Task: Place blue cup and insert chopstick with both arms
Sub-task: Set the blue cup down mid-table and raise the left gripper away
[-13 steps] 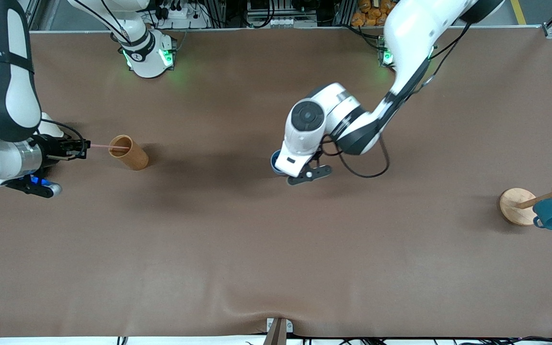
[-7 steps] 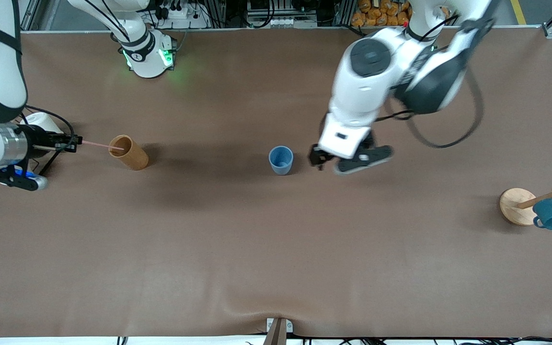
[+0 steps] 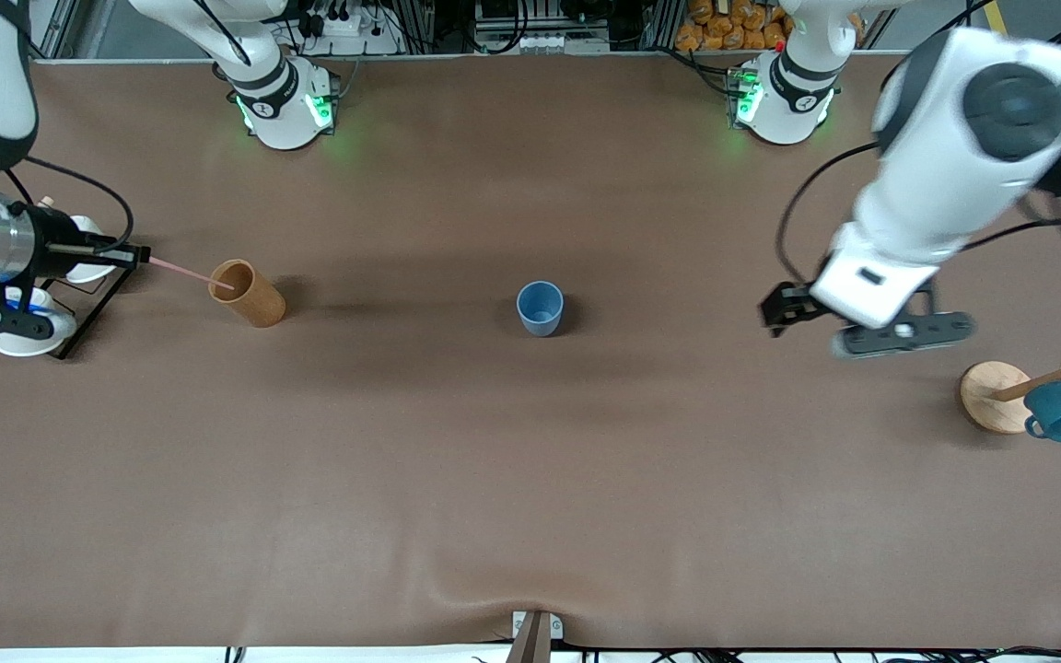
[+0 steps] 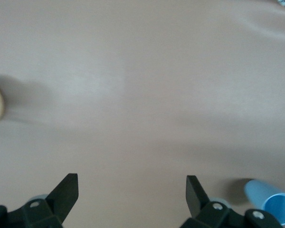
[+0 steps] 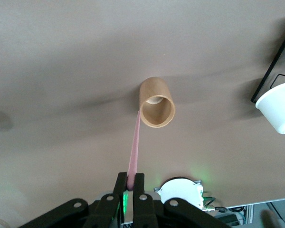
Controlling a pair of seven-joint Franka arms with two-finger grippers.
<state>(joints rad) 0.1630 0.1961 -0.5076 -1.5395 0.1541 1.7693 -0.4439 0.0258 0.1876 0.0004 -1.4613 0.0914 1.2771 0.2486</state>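
Blue cup [image 3: 540, 308]: we log it upright on the brown table [image 3: 494, 479] at the centre of the front frame, free of both grippers; in the left wrist view it shows at the lower right corner [image 4: 270, 203].

Chopstick [image 3: 188, 273]: we record it pinched at one end by the right gripper [image 3: 136, 255], at the left edge of the front frame. Its free tip is by the wooden cup [image 3: 248, 293]; in the right wrist view [image 5: 134, 151] the fingers [image 5: 119, 186] press together on the stick, and we cannot quite tell just where the tip is relative to the mouth and lip.

Left gripper [image 3: 775, 311]: we note it over bare table at the right of the front frame, between the blue cup and the mug rack [image 3: 1000, 394]. Its fingers [image 4: 66, 192] are spread wide and hold nothing.

Teal mug [image 3: 1060, 412]: hangs on the rack, lower right.

White cup [image 3: 29, 331]: lower left of the right gripper.
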